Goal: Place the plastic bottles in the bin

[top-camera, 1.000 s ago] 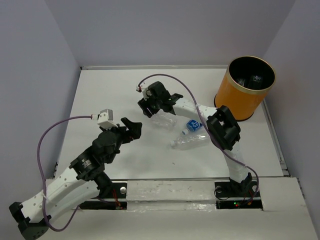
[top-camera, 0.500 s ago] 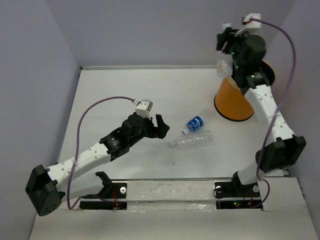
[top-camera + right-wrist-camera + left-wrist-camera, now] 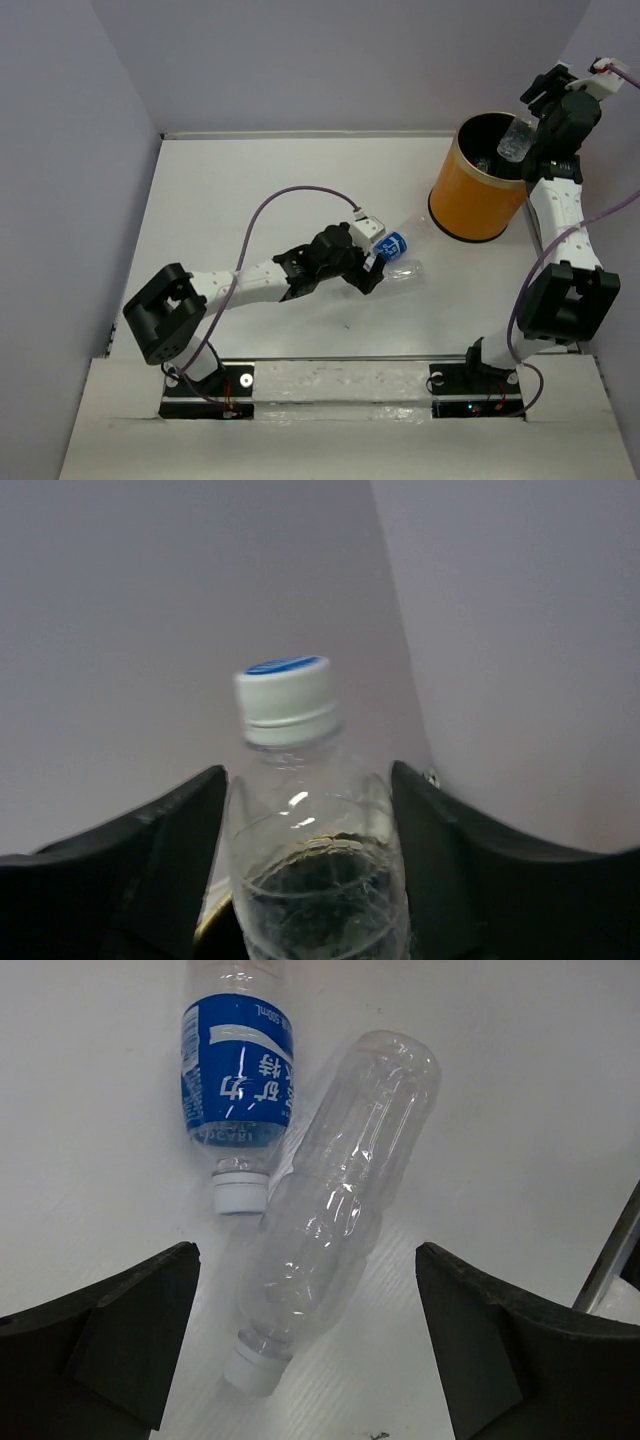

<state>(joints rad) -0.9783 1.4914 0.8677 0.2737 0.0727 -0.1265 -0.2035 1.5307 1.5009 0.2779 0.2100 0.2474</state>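
Two plastic bottles lie side by side on the white table: one with a blue label [image 3: 393, 243] and white cap, and one clear [image 3: 402, 271]. In the left wrist view the labelled bottle [image 3: 238, 1070] is at the top left and the clear bottle [image 3: 340, 1210] lies diagonally. My left gripper [image 3: 373, 267] is open above them, its jaws straddling the clear bottle's cap end [image 3: 307, 1260]. My right gripper [image 3: 537, 132] is opening around a clear bottle [image 3: 515, 140] with a blue-topped white cap [image 3: 288, 702], over the orange bin [image 3: 470, 200]. The bin's rim [image 3: 208, 920] shows below the bottle.
Grey walls close the table at the back and both sides. The bin stands in the far right corner close to the right wall. The right arm's links rise along the right edge [image 3: 560, 290]. The left arm's cable [image 3: 290, 195] loops over the table's middle.
My right gripper has swung right with its bottle, from left of the bin to over its opening. My left arm has stretched right, and its open gripper now sits over the two lying bottles.
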